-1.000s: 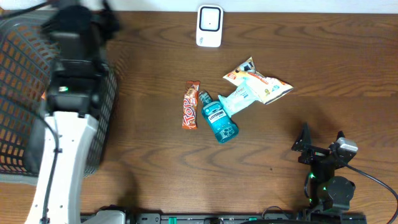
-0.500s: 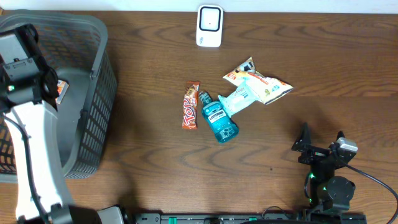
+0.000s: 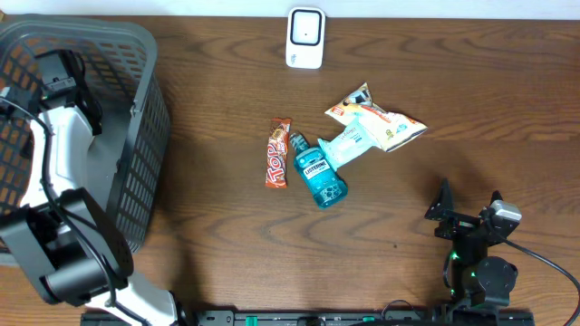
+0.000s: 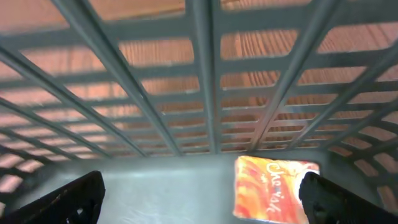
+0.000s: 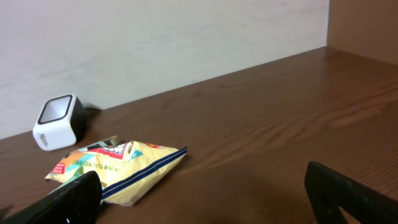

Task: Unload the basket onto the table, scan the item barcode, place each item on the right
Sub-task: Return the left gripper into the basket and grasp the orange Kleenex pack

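The white barcode scanner [image 3: 305, 38] stands at the table's far edge and also shows in the right wrist view as the scanner [image 5: 59, 121]. On the table lie a Top candy bar [image 3: 278, 153], a blue mouthwash bottle [image 3: 319, 172], a white-teal packet [image 3: 349, 140] and a yellow snack bag [image 3: 376, 118], [image 5: 118, 168]. My left gripper [image 3: 62, 72], [image 4: 202, 202] hangs open inside the grey basket [image 3: 145, 136], and an orange packet [image 4: 273, 190] lies on the basket floor below it, untouched. My right gripper [image 3: 469, 204], [image 5: 205, 199] rests open and empty at the near right.
The basket's lattice walls [image 4: 205, 81] close in around the left gripper on all sides. Bare wooden tabletop [image 3: 227, 235] lies between the basket and the items, and more in front of the right gripper [image 5: 261, 143].
The left arm has swung from above the basket's far end to its middle and reaches down inside. The items on the table and the right arm have not moved.
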`<state>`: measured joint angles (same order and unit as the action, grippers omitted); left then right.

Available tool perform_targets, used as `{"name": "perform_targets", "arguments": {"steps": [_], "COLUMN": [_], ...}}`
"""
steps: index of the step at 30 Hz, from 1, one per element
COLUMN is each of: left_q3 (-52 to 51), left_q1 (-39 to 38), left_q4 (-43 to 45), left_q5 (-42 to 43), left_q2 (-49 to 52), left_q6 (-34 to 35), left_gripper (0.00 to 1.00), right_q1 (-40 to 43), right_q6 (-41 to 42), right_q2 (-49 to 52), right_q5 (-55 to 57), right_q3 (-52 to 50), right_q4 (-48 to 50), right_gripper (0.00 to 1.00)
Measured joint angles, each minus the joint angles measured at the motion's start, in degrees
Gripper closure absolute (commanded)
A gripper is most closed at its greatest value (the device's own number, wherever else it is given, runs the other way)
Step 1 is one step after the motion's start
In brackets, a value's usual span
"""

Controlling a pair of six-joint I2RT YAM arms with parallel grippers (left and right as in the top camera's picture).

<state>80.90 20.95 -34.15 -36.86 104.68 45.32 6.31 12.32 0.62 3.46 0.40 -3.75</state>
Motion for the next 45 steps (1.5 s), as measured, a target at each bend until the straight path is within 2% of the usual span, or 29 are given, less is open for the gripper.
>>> {"name": "perform_targets", "arguments": {"steps": [5,12,21,43,44,45], "left_q3": [0.00,0.00,-0.02,0.02,0.02,0.02], "left_q1": [0.00,0.00,0.00,-0.09,-0.07,-0.07], "left_q4": [3.50,8.76,9.35,10.45,10.43,10.45], "left_q5": [2.62,7.50,10.62,11.34,11.39,11.39], "left_q2": [1.81,5.92,11.96,15.08,15.08,15.08], "left_q6": [4.22,5.92,5.97,5.75,5.70,5.70], "left_gripper": [0.02,0.02,0.02,0.02,0.04,0.13], "right_q1": [0.00,0.00,0.00,0.00,0.00,0.00], "right_q6": [0.00,0.00,0.00,0.00,0.00,0.00], "right_q2": [0.00,0.00,0.00,0.00,0.00,0.00], "right_q5": [0.02,0.00,0.02,0.00,0.00,0.00], "right_q3": [0.00,0.00,0.00,0.00,0.00,0.00], "right_q4": [0.00,0.00,0.00,0.00,0.00,0.00], "right_gripper": [0.01,0.01,0.01,0.01,0.01,0.01]}}
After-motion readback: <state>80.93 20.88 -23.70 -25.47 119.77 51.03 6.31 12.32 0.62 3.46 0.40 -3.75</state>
